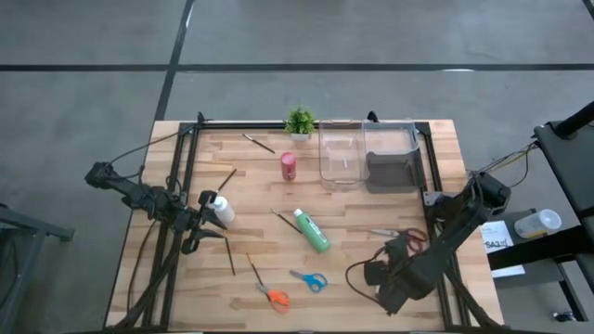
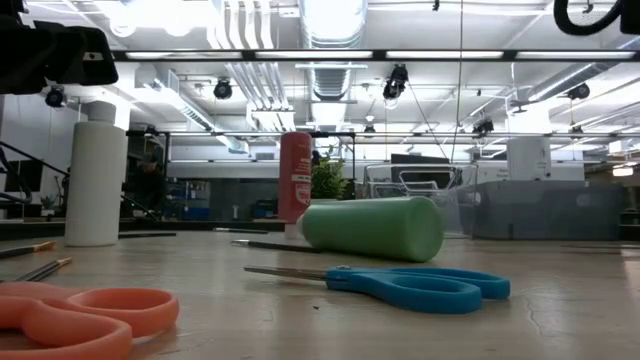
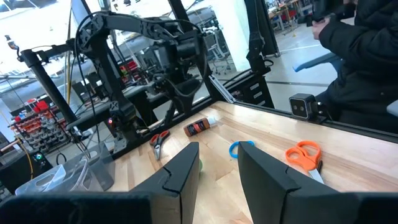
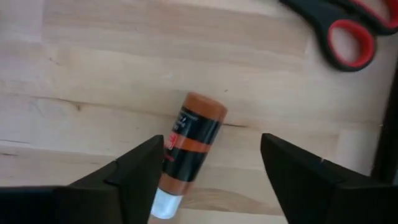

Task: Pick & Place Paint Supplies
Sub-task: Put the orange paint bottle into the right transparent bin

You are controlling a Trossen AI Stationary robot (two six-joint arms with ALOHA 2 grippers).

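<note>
Paint supplies, high view: green bottle (image 1: pixel 312 230) lying mid-table (image 1: pixel 371 269), tilted; pink-red bottle (image 1: pixel 289 166) upright farther back, near potted plant (image 1: pixel 299 121); white bottle (image 1: pixel 221 209) at table's left, just beside left hand (image 1: pixel 197 221), touching or not: can't tell. Thin dark brushes (image 1: pixel 259 143) scattered over left half. Two clear bins (image 1: pixel 341 153) at back, right one w/ grey insert. Blue scissors (image 1: pixel 308 279) and orange scissors (image 1: pixel 271 294) near front edge; red-handled scissors (image 1: pixel 404 236) at right. Right hand (image 1: pixel 394 283) low over front right corner. Low view: white bottle (image 2: pixel 95 172) upright at left, green bottle (image 2: pixel 372 228) on its side in the middle, pink-red bottle (image 2: pixel 294 178) standing behind it; blue scissors (image 2: pixel 395 285) and orange scissors (image 2: pixel 75 318) nearest the camera. Left wrist view: left hand (image 3: pixel 214 173) spread, nothing between fingers (image 3: pixel 182 177); brown bottle (image 3: pixel 199 127) lying far across table under the other arm. Right wrist view: right hand (image 4: pixel 212 171) spread wide above brown bottle (image 4: pixel 191 151), which lies flat between the fingers (image 4: pixel 138 169), not gripped.
</note>
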